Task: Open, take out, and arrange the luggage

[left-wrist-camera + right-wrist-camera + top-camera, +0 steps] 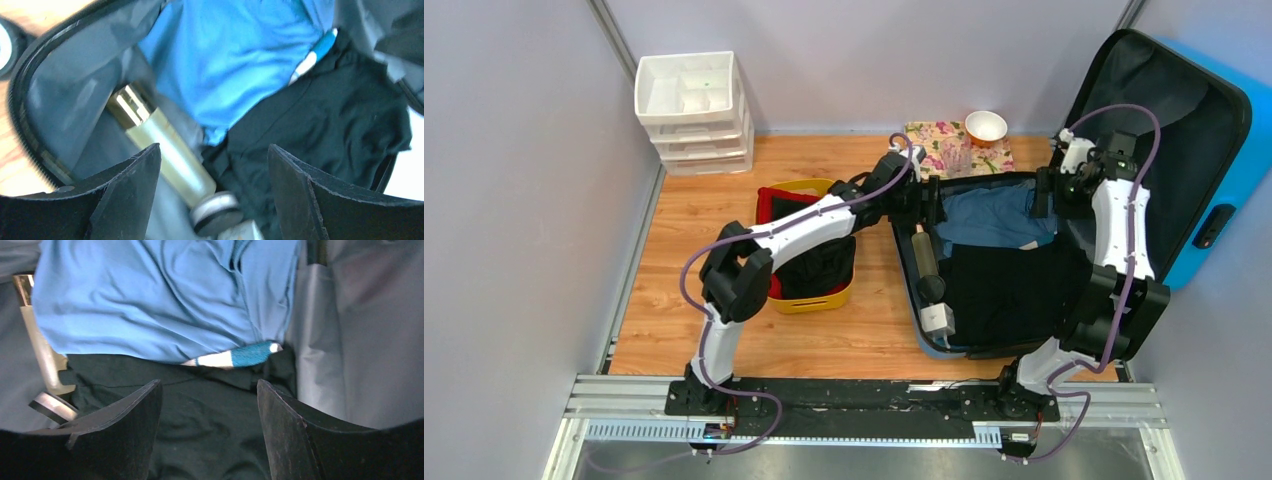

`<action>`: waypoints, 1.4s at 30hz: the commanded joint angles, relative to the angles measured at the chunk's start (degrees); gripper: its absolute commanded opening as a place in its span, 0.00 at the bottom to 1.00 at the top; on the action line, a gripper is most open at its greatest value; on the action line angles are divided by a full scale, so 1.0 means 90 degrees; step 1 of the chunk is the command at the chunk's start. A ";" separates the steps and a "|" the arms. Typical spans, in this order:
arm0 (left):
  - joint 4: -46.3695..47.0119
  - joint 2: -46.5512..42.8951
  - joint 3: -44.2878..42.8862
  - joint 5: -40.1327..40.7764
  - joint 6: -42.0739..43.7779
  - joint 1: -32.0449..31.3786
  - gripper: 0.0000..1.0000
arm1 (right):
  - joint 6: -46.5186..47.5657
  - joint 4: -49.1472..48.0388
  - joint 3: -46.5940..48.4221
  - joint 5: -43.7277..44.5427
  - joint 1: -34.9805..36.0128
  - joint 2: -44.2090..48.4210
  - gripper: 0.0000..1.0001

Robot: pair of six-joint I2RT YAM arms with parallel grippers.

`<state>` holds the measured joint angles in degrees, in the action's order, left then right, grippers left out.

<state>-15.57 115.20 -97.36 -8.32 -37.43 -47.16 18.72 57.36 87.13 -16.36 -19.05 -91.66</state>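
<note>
My suitcase [1214, 150] lies open on the right side of the table [704, 220], its lid standing up against the right wall and its bottom half flat, packed with clothes. My left hand [214, 150] hangs over the suitcase's left rim with its fingers apart and nothing between them. My right hand [209, 385] hovers over the right side of the contents, also spread and empty. The glossy hard shell looks stiff, slick and too bulky for me to pinch, so I would leave it where it is and work on what it holds. The blue shirt [150, 300] at the far end and the black garment [210, 430] nearer to me look soft, light and limp. I expect they will sag and drag, so I would bite into a bunched fold near the middle, not a loose edge. A striped sock [235, 356], or something like it, pokes out between the two and could come away with either. The pale bottle [170, 150] with the gold cap lies along the left wall, just below my left hand. It looks hard, smooth and round, likely to slip or roll, and possibly fragile, so I would close across its body, not its cap. The yellow tub [819, 300] sits to the left of the suitcase, already holding dark clothing.
</note>
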 commanded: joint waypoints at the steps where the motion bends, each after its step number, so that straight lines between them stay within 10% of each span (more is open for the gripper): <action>1: 0.0675 0.0686 -0.0802 0.0542 -0.0889 -0.0170 0.85 | 0.0429 0.0052 0.0026 -0.0077 -0.0286 0.0086 0.72; 12: 0.0344 0.1789 -0.1584 0.1929 -0.1055 -0.0678 0.73 | 0.0459 0.0013 -0.0004 -0.0135 -0.0432 0.0077 0.71; 28: 0.0763 0.2688 -0.1965 0.1725 -0.1427 -0.0805 0.74 | 0.0440 0.0023 -0.0062 -0.0311 -0.0510 0.0086 0.71; 35: 0.1271 0.2816 -0.2170 0.1510 -0.1086 -0.0796 0.43 | 0.0469 0.0032 -0.0033 -0.0321 -0.0549 0.0086 0.71; 38: 0.1262 0.2767 -0.2278 0.1529 -0.0803 -0.0796 0.10 | 0.0478 0.0042 -0.0013 -0.0331 -0.0569 0.0096 0.71; 42: 0.1340 0.2378 -0.2103 0.1714 -0.0267 -0.0796 0.00 | 0.0488 0.0062 -0.0023 -0.0350 -0.0559 0.0086 0.71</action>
<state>-10.20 139.00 -114.37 7.64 -44.93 -52.99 22.37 58.06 86.54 -18.57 -23.83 -91.70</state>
